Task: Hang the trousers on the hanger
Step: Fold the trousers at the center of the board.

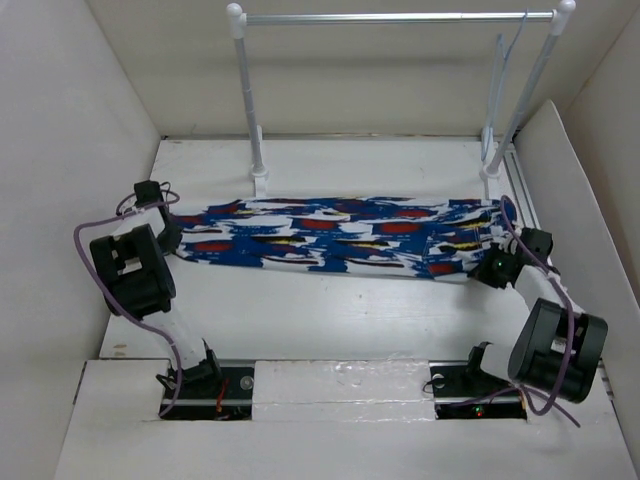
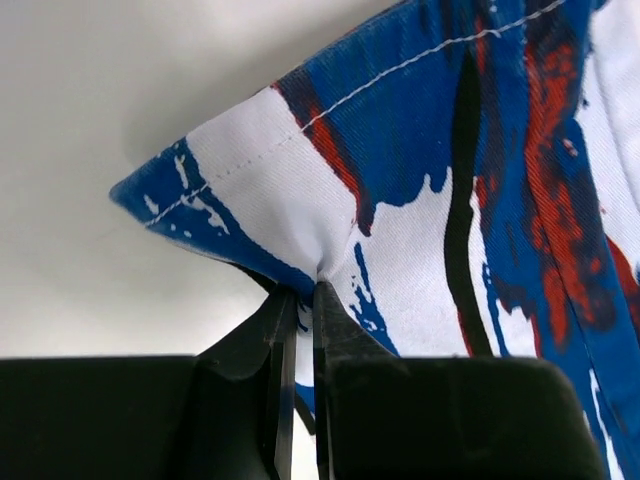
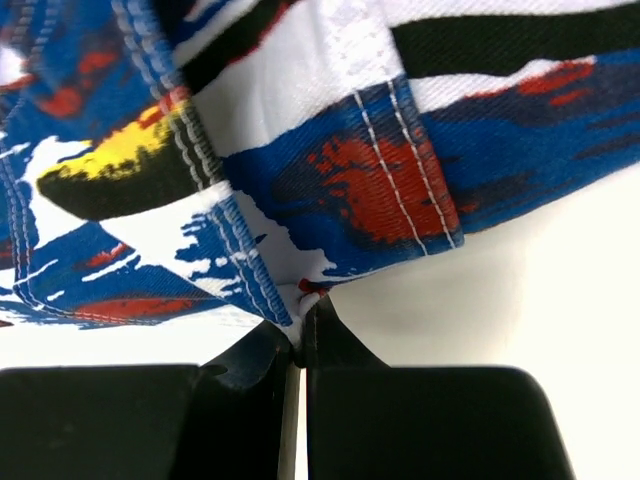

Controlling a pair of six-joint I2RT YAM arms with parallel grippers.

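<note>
The trousers [image 1: 335,234], bright blue with white, red, black and yellow streaks, lie stretched flat across the table from left to right. My left gripper [image 1: 172,232] is shut on their left end; in the left wrist view the cloth [image 2: 420,170] is pinched between the black fingers [image 2: 345,330]. My right gripper [image 1: 497,262] is shut on their right end; in the right wrist view the hem [image 3: 330,180] sits between the fingers [image 3: 325,335]. The thin pale blue-grey wire hanger [image 1: 503,75] hangs from the right end of the rail, behind the trousers.
A metal rail rack [image 1: 400,17] on white posts stands at the back of the table. White walls [image 1: 60,150] close in the left, right and back. The arm bases sit at the near edge [image 1: 340,385].
</note>
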